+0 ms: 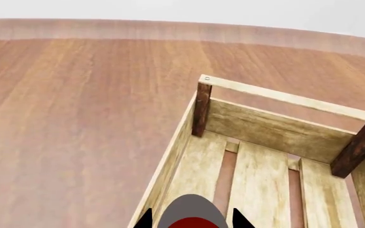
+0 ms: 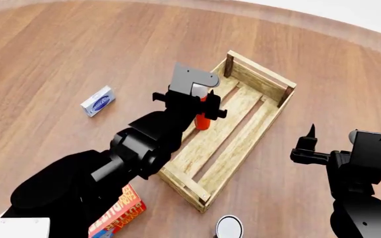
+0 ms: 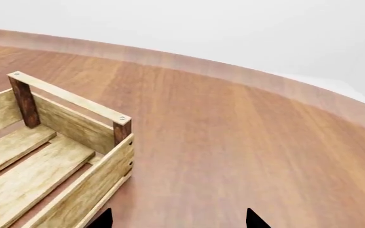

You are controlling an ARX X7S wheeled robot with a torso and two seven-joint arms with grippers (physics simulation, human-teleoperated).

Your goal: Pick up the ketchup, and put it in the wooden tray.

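The ketchup [image 2: 204,120], an orange-red bottle, stands upright inside the wooden tray [image 2: 259,72], close to its left wall. My left gripper [image 2: 201,106] is shut on the ketchup from the near side. In the left wrist view the bottle's shaded cap and red body [image 1: 189,217] fill the gap between the two dark fingertips [image 1: 146,220], above the tray's slatted floor [image 1: 258,180]. I cannot tell whether the bottle's base touches the slats. My right gripper [image 2: 307,145] hovers open over bare table to the right of the tray [image 3: 74,121], nothing between its fingertips [image 3: 252,219].
A small blue-and-white box [image 2: 98,100] lies on the table left of the tray. A red-orange box [image 2: 119,212] sits near the front under my left arm. A round can top [image 2: 229,227] shows at the front edge. The wooden table's curved far edge [image 3: 233,71] lies beyond.
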